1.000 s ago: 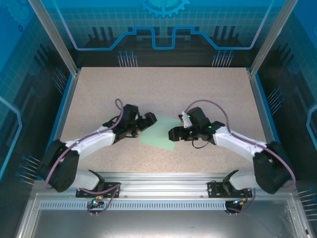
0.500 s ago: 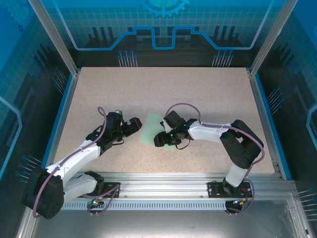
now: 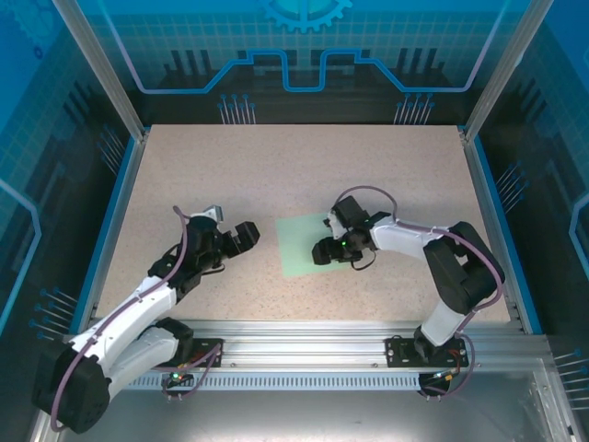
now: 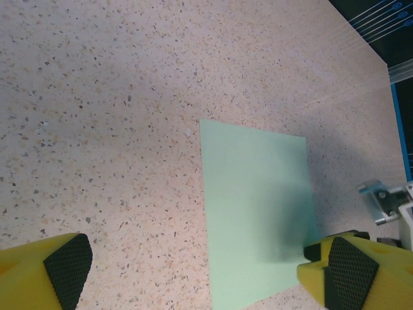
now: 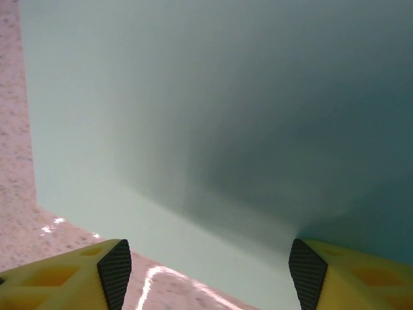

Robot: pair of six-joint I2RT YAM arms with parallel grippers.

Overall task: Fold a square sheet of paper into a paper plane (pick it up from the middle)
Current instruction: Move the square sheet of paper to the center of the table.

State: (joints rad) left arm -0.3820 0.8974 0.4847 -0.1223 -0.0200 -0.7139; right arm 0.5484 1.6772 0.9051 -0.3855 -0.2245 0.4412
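1. The square sheet of paper (image 3: 304, 245) is seen lying flat and unfolded on the table (image 3: 276, 166), near the middle and slightly toward the right arm's side.
2. The right gripper (image 3: 322, 251) is held low over the right part of the sheet. In the right wrist view its fingers (image 5: 115, 274) are spread apart, nothing is pinched, and the sheet's near edge is crossed by the gap between them.
3. Whether either pad is touching the paper cannot be told, since that view is shadowed and soft.
4. The left gripper (image 3: 247, 234) is seen wide open and empty, well apart from the sheet's left edge. The sheet is found ahead of its fingers and to their right.
5. No long axis is offered by a square. The middle is judged to be reached most readily by the right gripper, which is the nearer.
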